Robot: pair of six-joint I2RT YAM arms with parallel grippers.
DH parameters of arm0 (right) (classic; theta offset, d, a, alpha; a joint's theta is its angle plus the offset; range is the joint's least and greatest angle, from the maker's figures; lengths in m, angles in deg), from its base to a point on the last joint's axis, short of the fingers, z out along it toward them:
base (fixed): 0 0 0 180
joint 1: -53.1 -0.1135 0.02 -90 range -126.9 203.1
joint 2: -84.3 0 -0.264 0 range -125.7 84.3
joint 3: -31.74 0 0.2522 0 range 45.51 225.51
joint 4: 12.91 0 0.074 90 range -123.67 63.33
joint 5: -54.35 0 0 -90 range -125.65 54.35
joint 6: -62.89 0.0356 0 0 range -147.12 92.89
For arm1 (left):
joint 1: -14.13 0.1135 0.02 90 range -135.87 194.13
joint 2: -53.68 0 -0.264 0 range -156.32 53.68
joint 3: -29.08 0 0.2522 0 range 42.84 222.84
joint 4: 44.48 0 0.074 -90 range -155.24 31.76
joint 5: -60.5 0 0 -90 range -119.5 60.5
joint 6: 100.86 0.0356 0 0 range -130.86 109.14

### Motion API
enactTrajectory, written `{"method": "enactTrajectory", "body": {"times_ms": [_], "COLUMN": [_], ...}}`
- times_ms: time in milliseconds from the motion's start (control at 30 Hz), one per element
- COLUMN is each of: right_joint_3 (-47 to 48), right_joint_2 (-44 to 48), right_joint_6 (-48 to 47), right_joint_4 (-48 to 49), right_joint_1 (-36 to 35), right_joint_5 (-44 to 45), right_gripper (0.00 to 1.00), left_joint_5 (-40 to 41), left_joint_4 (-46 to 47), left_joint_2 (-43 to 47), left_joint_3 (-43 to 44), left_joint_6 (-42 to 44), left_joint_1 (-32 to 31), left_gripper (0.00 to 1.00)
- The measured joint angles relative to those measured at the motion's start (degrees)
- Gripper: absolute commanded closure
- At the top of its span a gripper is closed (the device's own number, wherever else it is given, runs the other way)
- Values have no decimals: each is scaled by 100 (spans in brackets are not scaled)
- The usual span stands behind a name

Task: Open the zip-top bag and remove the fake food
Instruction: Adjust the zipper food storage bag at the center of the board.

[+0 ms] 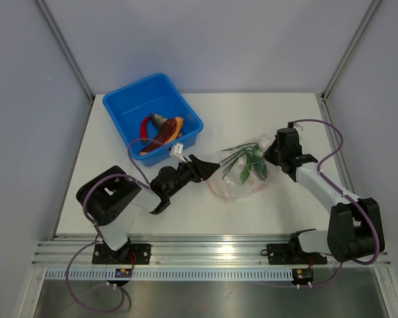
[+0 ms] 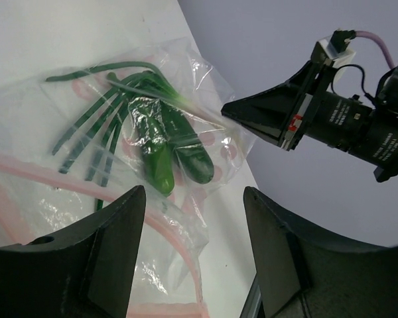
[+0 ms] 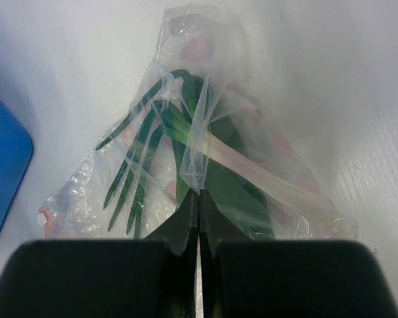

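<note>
right claw (image 3: 199, 199): pressed together, pinching a fold of the zip-top bag (image 3: 79, 195) | left claw (image 2: 194, 199): spread, empty, just short of the bag's pink zip edge | fake food (image 2: 159, 165): green pieces inside bag, between both claws | step: judged extraction | next: left claw must enter mouth, grip one piece

zip-top bag (image 1: 233, 184): clear, pink strip | fake food (image 1: 252, 165): green | tub (image 1: 129, 112): blue
</note>
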Motion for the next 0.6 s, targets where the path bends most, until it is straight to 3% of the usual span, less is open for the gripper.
{"method": "enactTrajectory", "body": {"times_ms": [600], "right_joint_3": [0], "right_joint_2": [0], "right_joint_6": [2], "right_joint_4": [2], "right_joint_1": [0], "right_joint_5": [-2], "right_gripper": [100], "left_joint_5": [584], "left_joint_4": [-107], "left_joint_2": [168], "left_joint_3": [-654], "left_joint_6": [-254], "left_joint_1": [-103], "left_gripper": [36]}}
